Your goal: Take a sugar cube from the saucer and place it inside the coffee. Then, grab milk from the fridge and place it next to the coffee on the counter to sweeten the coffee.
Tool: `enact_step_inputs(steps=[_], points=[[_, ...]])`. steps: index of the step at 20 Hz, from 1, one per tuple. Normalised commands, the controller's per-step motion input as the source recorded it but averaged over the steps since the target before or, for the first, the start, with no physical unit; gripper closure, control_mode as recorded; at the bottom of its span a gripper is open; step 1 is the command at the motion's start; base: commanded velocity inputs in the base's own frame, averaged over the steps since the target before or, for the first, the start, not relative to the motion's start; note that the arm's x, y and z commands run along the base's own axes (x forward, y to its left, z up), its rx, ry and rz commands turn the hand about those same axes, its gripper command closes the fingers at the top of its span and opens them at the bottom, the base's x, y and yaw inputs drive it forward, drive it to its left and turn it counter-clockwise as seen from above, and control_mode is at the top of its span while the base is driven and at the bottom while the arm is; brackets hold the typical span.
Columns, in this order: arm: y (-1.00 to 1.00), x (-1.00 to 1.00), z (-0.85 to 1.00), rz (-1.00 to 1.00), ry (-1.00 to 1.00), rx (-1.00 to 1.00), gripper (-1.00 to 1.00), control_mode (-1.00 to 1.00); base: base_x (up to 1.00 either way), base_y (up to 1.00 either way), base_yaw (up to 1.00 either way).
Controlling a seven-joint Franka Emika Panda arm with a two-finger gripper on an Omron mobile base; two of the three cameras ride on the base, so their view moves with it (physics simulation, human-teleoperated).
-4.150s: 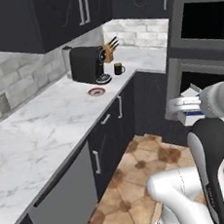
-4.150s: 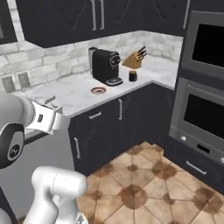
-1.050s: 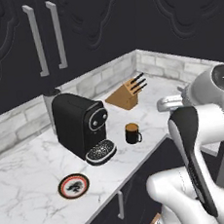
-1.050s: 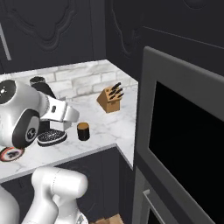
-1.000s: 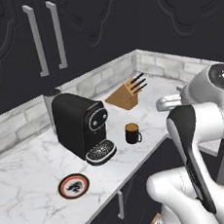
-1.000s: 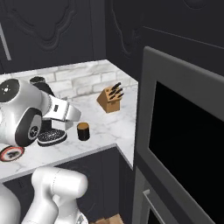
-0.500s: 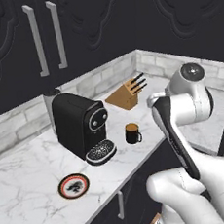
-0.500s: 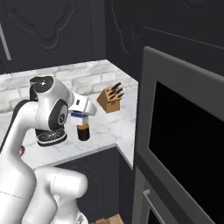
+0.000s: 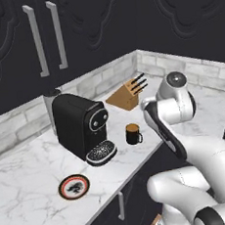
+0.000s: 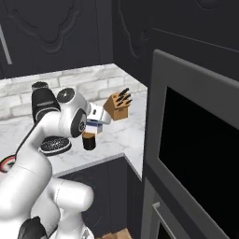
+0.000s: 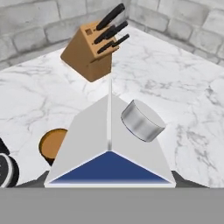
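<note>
Claw (image 10: 95,125) pinching the milk carton (image 11: 109,144), hanging just over the coffee mug (image 9: 133,133) at seven o'clock in hand view; setting down blind risks toppling it.

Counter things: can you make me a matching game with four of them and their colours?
Things:
1. saucer
2. mug
3. knife block
4. carton

Looks:
A. wooden, with black handles sticking out
B. white and blue, with a silver cap
C. orange-red rim
D. dark, with brown coffee inside

Pairs: 1-C, 2-D, 3-A, 4-B
</note>
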Motion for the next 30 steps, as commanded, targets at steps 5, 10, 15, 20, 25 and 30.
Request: enact_step_inputs(steps=[5, 10, 15, 20, 25, 30], points=[[0.00, 0.58, -0.35, 0.00, 0.06, 0.00, 1.00, -1.00, 0.00, 0.00, 0.00], [0.00, 0.51, -0.34, 0.01, 0.07, 0.00, 1.00, -1.00, 0.00, 0.00, 0.00], [-0.10, 0.10, -0.40, 0.10, 0.02, 0.01, 1.00, -1.00, 0.00, 0.00, 0.00], [-0.01, 0.12, -0.24, 0.14, 0.00, 0.04, 1.00, -1.00, 0.00, 0.00, 0.00], [0.00, 0.38, -0.37, 0.04, -0.01, 0.01, 1.00, -1.00, 0.00, 0.00, 0.00], [0.00, 0.44, -0.30, 0.01, -0.01, 0.02, 1.00, -1.00, 0.00, 0.00, 0.00]])
